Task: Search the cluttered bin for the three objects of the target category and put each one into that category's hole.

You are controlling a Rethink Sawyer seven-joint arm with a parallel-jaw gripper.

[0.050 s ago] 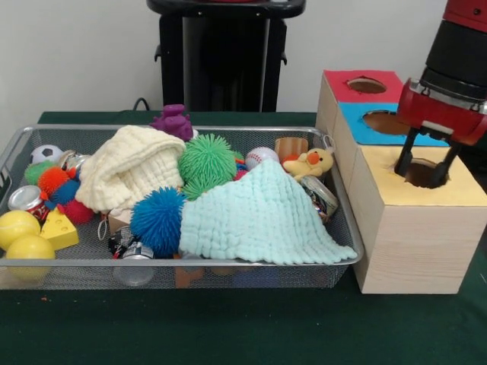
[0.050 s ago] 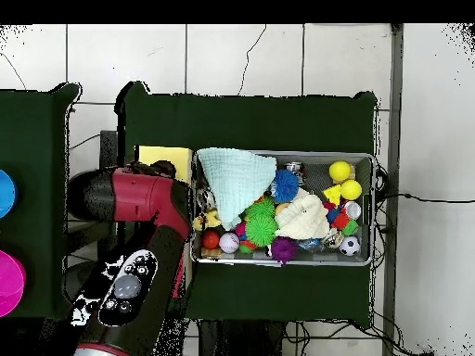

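Observation:
My gripper (image 1: 422, 169) hangs open over the round hole (image 1: 423, 173) in the yellow top of the wooden box (image 1: 411, 243), with nothing visible between its fingers. The wire bin (image 1: 76, 262) to the left holds a mint cloth (image 1: 255, 217), a cream cloth (image 1: 129, 167), blue (image 1: 157, 220) and green (image 1: 207, 160) spiky balls, two yellow balls (image 1: 17, 226), a cheese wedge (image 1: 58, 228), a baseball (image 1: 261, 157), a yellow duck (image 1: 312, 162), a purple toy (image 1: 173, 120) and cans (image 1: 27, 199). From overhead, the arm (image 2: 139, 199) covers the box beside the bin (image 2: 374, 209), and only a yellow patch (image 2: 164, 159) shows.
The box also has a blue section with a hole (image 1: 384, 120) and a red section with a hole (image 1: 366, 85) farther back. A soccer ball (image 1: 46, 153) lies in the bin's far left corner. Green cloth (image 1: 228, 327) covers the table.

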